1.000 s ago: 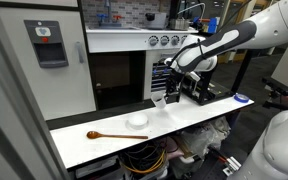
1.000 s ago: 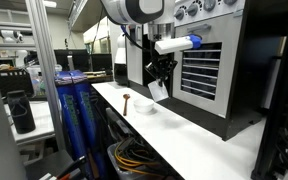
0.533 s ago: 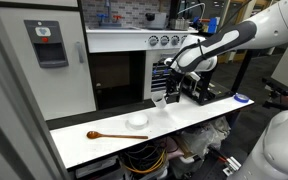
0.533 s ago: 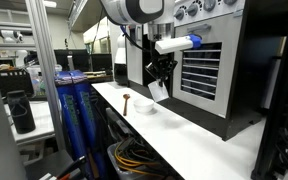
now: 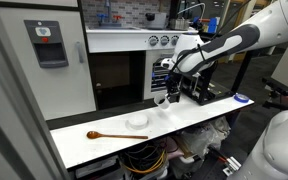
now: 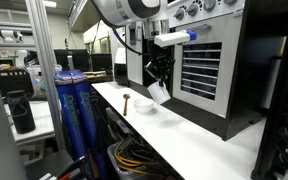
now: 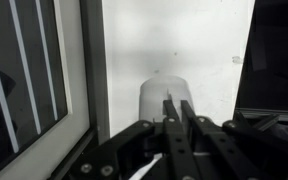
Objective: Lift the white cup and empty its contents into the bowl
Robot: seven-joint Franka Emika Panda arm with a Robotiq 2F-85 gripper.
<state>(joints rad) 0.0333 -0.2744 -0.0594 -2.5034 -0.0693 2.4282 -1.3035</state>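
Note:
The white cup (image 7: 152, 98) hangs just above the white counter, tilted in an exterior view (image 6: 160, 92), with my gripper (image 7: 177, 104) shut on its rim. One finger is inside the wall and one outside. In an exterior view the gripper (image 5: 165, 92) and the cup (image 5: 160, 100) hang to the right of the bowl (image 5: 137, 121). From the other side, the bowl (image 6: 144, 106) sits on the counter just below and in front of the cup. The bowl looks empty in an exterior view.
A brown wooden spoon (image 5: 111, 135) lies on the counter past the bowl, also seen as the spoon (image 6: 128, 100). A dark oven front (image 6: 209, 75) with slats stands close beside the cup. A black machine (image 5: 196, 88) stands behind the gripper. The counter edge (image 5: 134, 150) runs along the front.
The arm has shifted slightly sideways with the cup still in its grip. The bowl and spoon have not moved.

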